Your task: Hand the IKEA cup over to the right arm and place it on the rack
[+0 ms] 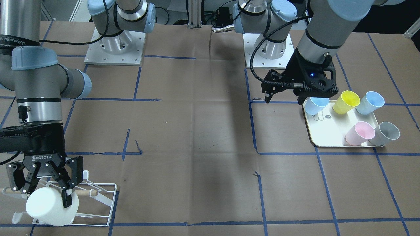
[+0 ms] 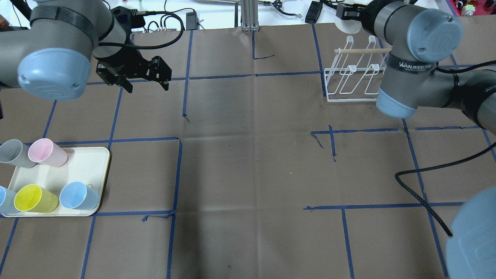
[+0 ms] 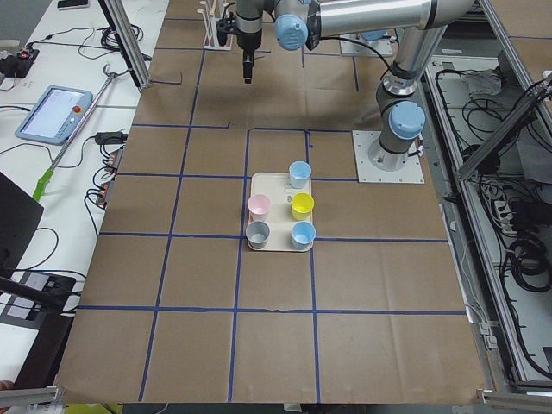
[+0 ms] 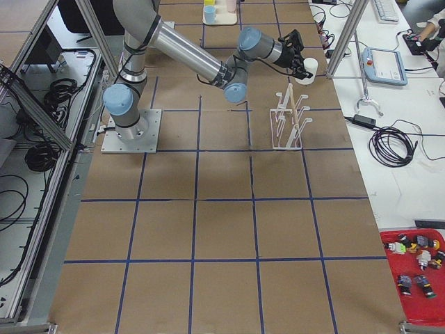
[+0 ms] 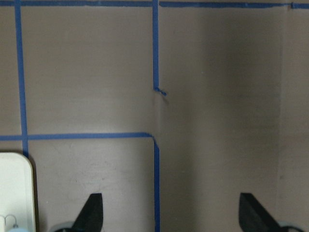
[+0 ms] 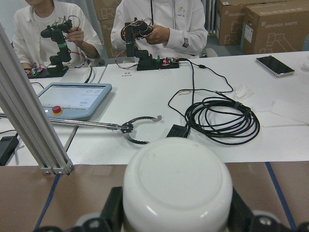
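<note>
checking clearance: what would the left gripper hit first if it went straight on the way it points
Probably bare brown paper tabletop: the left gripper is open astride a blue tape line, just clear of the cream tray. Height unclear.
</note>
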### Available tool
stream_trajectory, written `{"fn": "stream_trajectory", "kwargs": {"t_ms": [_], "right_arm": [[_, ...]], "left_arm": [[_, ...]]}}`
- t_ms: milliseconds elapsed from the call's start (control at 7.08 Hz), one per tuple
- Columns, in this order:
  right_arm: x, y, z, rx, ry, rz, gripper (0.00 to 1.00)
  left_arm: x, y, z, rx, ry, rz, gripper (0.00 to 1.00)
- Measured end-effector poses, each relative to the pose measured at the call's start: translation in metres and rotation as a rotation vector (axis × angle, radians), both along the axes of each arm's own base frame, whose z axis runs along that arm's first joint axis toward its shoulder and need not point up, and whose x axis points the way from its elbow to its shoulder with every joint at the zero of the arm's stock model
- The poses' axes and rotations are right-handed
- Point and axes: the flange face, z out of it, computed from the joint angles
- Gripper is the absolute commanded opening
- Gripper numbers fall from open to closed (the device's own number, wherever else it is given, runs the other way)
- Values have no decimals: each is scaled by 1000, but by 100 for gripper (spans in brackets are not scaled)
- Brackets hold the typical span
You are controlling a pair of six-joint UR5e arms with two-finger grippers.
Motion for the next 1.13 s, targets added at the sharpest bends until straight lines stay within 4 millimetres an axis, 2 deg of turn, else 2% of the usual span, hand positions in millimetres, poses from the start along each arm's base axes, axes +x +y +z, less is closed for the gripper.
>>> {"fn": "stream_trajectory", "kwargs": {"t_ms": [424, 707, 848, 1131], "right_arm": [[-6, -23, -18, 8, 43, 20, 36], [-8, -33, -31, 21, 43, 22, 36], [-8, -35, -37, 30, 41, 23, 36], [-8, -33, -45, 45, 44, 27, 36]], "left_arm": [[7, 21, 3, 27, -39, 1, 99], [36, 27, -7, 55, -98, 36, 99], [65, 33, -14, 73, -102, 46, 99], [145, 61, -41, 123, -78, 14, 99]]}}
